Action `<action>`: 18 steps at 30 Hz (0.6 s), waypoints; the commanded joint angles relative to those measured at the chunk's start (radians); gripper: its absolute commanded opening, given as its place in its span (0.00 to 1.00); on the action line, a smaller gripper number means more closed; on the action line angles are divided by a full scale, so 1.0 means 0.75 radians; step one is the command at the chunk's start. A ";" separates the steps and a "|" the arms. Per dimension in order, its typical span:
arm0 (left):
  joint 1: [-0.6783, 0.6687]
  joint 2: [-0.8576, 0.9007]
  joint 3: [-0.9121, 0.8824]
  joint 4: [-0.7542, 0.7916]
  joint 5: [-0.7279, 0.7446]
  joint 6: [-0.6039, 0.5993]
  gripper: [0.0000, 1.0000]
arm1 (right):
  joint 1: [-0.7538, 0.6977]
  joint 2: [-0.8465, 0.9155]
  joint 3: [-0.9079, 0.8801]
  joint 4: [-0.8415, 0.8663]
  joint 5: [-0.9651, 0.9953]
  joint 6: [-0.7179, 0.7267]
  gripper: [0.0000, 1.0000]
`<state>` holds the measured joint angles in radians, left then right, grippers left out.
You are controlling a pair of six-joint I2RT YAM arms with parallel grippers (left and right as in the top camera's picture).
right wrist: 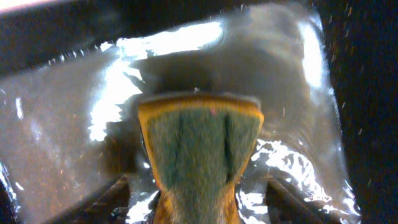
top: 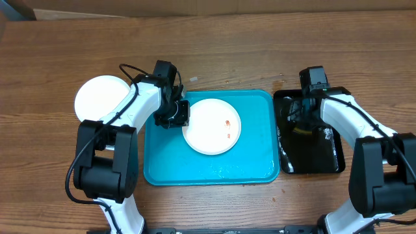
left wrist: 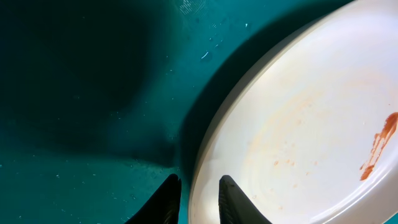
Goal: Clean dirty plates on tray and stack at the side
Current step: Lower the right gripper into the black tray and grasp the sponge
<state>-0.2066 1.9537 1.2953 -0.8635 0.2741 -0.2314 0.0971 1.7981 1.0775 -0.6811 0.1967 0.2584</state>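
A white plate (top: 211,127) with reddish smears (left wrist: 379,146) lies on the turquoise tray (top: 169,162). My left gripper (top: 182,117) is partly open at the plate's left rim. In the left wrist view one finger is over the plate (left wrist: 311,112) and the other is on the tray (left wrist: 93,93) side, with the left gripper (left wrist: 199,178) straddling the rim. A second white plate (top: 97,97) rests on the table left of the tray. My right gripper (top: 300,123) hangs open over the black tray. A yellow sponge (right wrist: 199,137) with a green scouring face lies between its spread fingers (right wrist: 106,196), touching neither.
The narrow black tray (top: 325,162) sits right of the turquoise one, and its floor (right wrist: 62,112) looks wet and shiny. Bare wooden table (top: 227,45) lies behind both trays. The left arm (top: 104,162) stands beside the turquoise tray's left edge.
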 commanded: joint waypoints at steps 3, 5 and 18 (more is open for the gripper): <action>0.003 -0.033 -0.013 0.002 0.016 0.024 0.24 | -0.005 -0.023 -0.007 0.084 0.067 0.001 0.75; 0.003 -0.033 -0.013 0.002 0.015 0.024 0.23 | -0.005 -0.023 -0.007 0.110 0.067 0.001 0.73; 0.003 -0.033 -0.013 0.002 0.015 0.024 0.24 | -0.005 -0.023 -0.051 0.175 0.066 0.007 0.58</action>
<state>-0.2066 1.9537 1.2953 -0.8639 0.2741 -0.2314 0.0971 1.7981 1.0557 -0.5587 0.2356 0.2611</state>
